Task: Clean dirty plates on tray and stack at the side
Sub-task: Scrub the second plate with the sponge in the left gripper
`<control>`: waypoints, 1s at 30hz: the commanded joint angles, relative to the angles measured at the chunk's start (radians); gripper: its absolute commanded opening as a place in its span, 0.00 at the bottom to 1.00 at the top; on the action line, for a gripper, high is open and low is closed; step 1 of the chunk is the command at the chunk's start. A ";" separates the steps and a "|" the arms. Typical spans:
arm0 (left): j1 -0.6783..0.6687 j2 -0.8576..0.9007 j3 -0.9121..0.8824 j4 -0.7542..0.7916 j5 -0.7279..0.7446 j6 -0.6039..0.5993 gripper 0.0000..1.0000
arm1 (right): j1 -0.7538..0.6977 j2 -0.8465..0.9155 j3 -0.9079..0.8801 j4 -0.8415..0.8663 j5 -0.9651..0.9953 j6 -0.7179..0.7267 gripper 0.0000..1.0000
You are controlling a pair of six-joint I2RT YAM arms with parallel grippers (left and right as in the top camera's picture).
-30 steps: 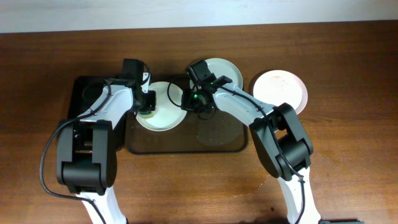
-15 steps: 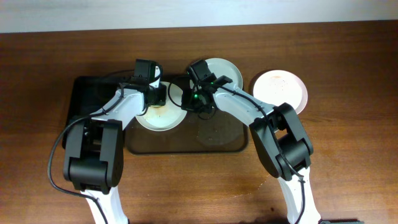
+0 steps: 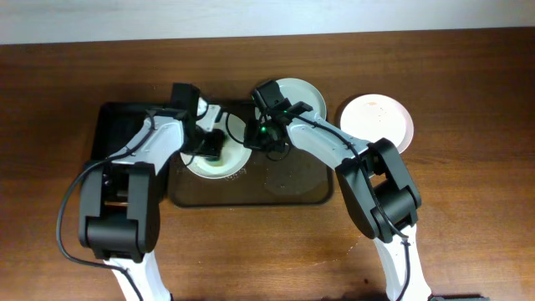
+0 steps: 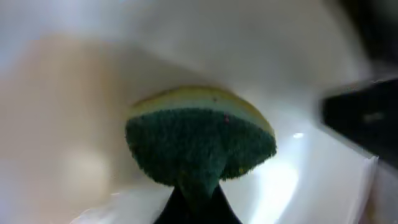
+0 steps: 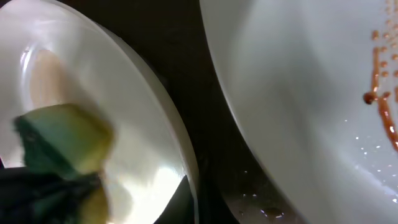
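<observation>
A white plate (image 3: 226, 160) lies at the left of the dark tray (image 3: 251, 196). My left gripper (image 3: 209, 149) is shut on a green and yellow sponge (image 4: 202, 146) and presses it on the plate's inside (image 4: 323, 180). My right gripper (image 3: 263, 140) is shut on this plate's right rim (image 5: 181, 155). The sponge also shows in the right wrist view (image 5: 62, 143). A second white plate (image 3: 303, 94) sits at the tray's far side, with red sauce streaks (image 5: 379, 99). A pinkish stained plate (image 3: 378, 121) lies on the table to the right of the tray.
A black container (image 3: 117, 134) stands to the left of the tray, under my left arm. The tray's near right part (image 3: 292, 180) is wet. Brown wooden table (image 3: 468, 209) extends on both sides and in front.
My left gripper has moved the sponge from the plate's left side to its near part, after first shifting right. My right gripper has held the plate's rim still.
</observation>
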 commanded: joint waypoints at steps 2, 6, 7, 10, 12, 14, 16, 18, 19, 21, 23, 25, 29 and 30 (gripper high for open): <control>-0.003 0.084 -0.057 0.143 0.008 -0.030 0.01 | -0.013 0.021 0.010 0.000 -0.002 0.002 0.04; 0.002 0.084 -0.057 0.195 -0.427 -0.294 0.01 | -0.013 0.021 0.010 0.000 -0.001 0.001 0.04; 0.003 0.084 -0.057 0.145 -0.524 -0.375 0.01 | -0.013 0.021 0.010 0.000 -0.002 0.001 0.04; 0.003 0.084 -0.057 0.021 -0.520 -0.373 0.01 | -0.013 0.021 0.010 0.000 -0.002 0.001 0.04; 0.001 0.084 -0.057 -0.094 -0.304 -0.222 0.01 | -0.013 0.021 0.010 0.000 -0.002 0.001 0.04; 0.001 0.084 -0.057 -0.138 -0.072 -0.058 0.01 | -0.013 0.021 0.010 0.000 -0.002 0.001 0.04; 0.001 0.084 -0.057 -0.111 0.118 0.077 0.01 | -0.013 0.021 0.010 0.000 -0.003 0.002 0.04; 0.002 0.084 -0.057 -0.018 0.209 0.102 0.01 | -0.013 0.021 0.010 0.000 -0.006 0.002 0.04; 0.003 0.084 -0.057 0.054 0.194 0.092 0.01 | -0.013 0.021 0.010 0.000 -0.006 0.001 0.04; 0.011 0.084 -0.057 0.140 0.040 -0.039 0.01 | -0.013 0.021 0.010 -0.001 -0.006 -0.003 0.04; 0.016 0.084 -0.057 0.208 -0.176 -0.189 0.01 | -0.013 0.021 0.010 0.000 -0.008 -0.003 0.04; 0.017 0.084 -0.057 0.217 -0.437 -0.322 0.01 | -0.013 0.021 0.010 0.000 -0.009 -0.003 0.04; 0.016 0.084 -0.057 0.008 -0.447 -0.360 0.01 | -0.013 0.021 0.010 0.000 -0.010 -0.006 0.04; 0.016 0.084 -0.057 -0.047 -0.344 -0.303 0.01 | -0.013 0.021 0.010 0.000 -0.010 -0.006 0.04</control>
